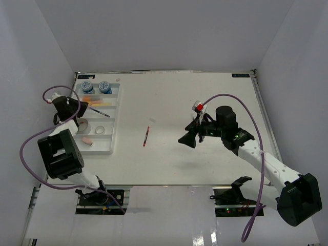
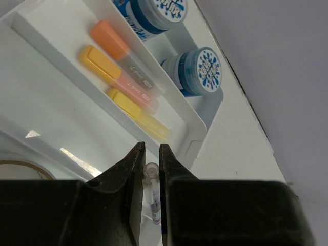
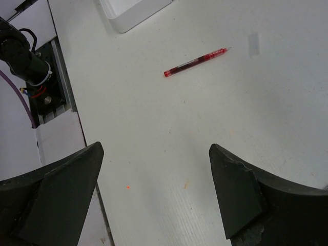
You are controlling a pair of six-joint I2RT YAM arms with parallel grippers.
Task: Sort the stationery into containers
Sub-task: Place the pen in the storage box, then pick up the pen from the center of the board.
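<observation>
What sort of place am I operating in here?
Probably a lab robot test cell: a white table boxed in by plain white walls, left arm and right arm bolted at its near edge, and a stationery tray. The left gripper pinches a thin pen; the right gripper is open.

There are two round tubs (image 1: 86, 86) (image 1: 104, 87), three markers (image 2: 110, 40) (image 2: 97, 60) (image 2: 125, 101), two rolls (image 1: 82, 124) (image 1: 100, 129) and one pink eraser (image 1: 87, 141). Pens number two: one red pen (image 1: 146, 136), one dark pen (image 1: 97, 109). One tray (image 1: 105, 147).
</observation>
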